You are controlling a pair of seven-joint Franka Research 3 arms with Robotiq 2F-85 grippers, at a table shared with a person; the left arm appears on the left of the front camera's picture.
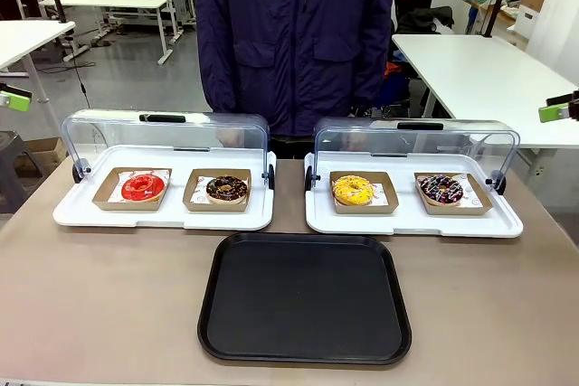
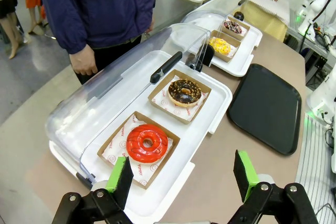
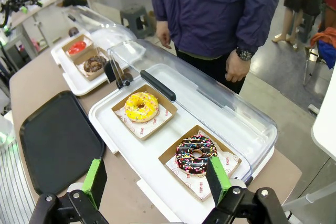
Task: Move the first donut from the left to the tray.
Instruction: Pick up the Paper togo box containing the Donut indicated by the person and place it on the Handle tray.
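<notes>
Left tool (image 2: 181, 167) & right tool (image 3: 156, 169) gape; glossy red donut (image 2: 147, 142) in brown holder (image 2: 116, 130) w/ white liner (image 2: 114, 153).

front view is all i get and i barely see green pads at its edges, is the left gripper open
observer: yes, the left wrist view shows the left gripper with its fingers wide apart and nothing between them.
operator: what is it aimed at
observer: the red donut lies just beyond its fingers, closer to one pad than the other.
operator: and the right one
observer: the right gripper is open too, with the sprinkled donut just beyond its fingers.
</notes>
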